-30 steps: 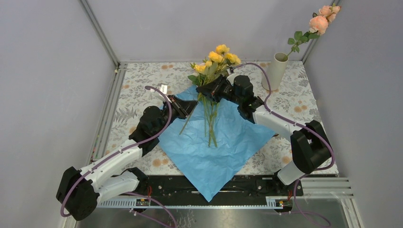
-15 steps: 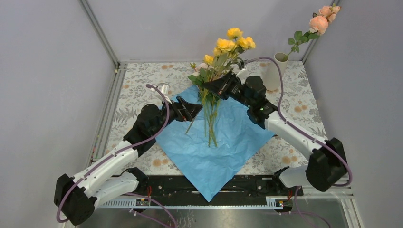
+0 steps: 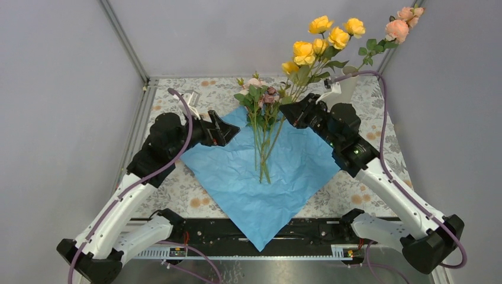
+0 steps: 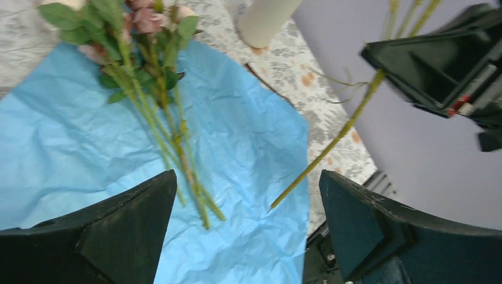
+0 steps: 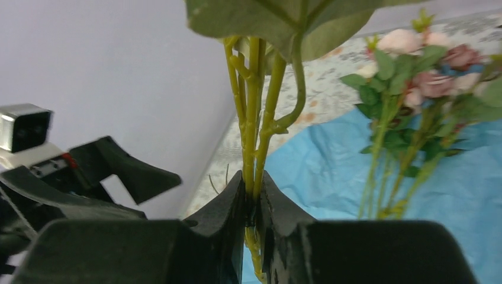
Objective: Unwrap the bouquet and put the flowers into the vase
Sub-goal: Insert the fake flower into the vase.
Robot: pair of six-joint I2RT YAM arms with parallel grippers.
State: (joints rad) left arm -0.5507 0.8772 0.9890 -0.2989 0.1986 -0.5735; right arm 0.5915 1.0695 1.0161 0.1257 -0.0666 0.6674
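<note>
Blue paper (image 3: 260, 183) lies spread flat, its near corner hanging over the table's (image 3: 189, 198) near edge. Pink roses (image 3: 260, 94) rest on it, heads toward the far edge. The left gripper (image 3: 231, 127) hovers at the paper's left corner, jaws wide apart and empty. The right gripper (image 5: 253, 189) is clamped on the yellow roses' (image 3: 322, 41) stems, lifted clear. The vase (image 4: 266, 21) stands in the far right corner, holding a peach rose (image 3: 402, 23).
</note>
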